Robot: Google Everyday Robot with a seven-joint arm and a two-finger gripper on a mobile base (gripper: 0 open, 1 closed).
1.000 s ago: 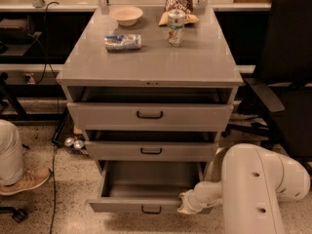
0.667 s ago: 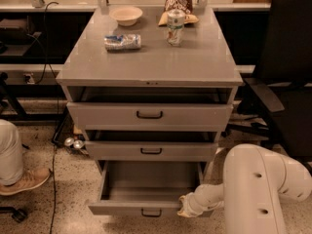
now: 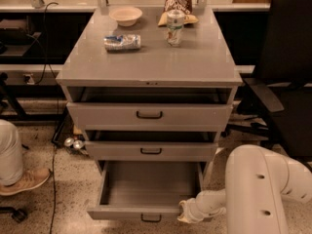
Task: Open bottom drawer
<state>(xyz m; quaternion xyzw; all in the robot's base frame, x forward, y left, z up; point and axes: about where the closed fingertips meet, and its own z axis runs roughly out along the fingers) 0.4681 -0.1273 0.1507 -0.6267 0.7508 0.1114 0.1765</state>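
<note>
At the far left, around nine o'clock, a shoe (image 3: 27, 180) rests on the floor. The bottom drawer (image 3: 146, 189), at six o'clock on the grey cabinet (image 3: 195, 62), stands drawn well out below the middle drawer (image 3: 112, 150), its plain inside showing and its black handle (image 3: 151, 218) free. The gripper (image 3: 187, 212) sits at the drawer's right front corner, about four o'clock from its middle; whether it is parted or closed cannot be told. The opening looks nearly complete, so the next move is probably to let go and back the white arm (image 3: 258, 189) away without nudging the front shut.
</note>
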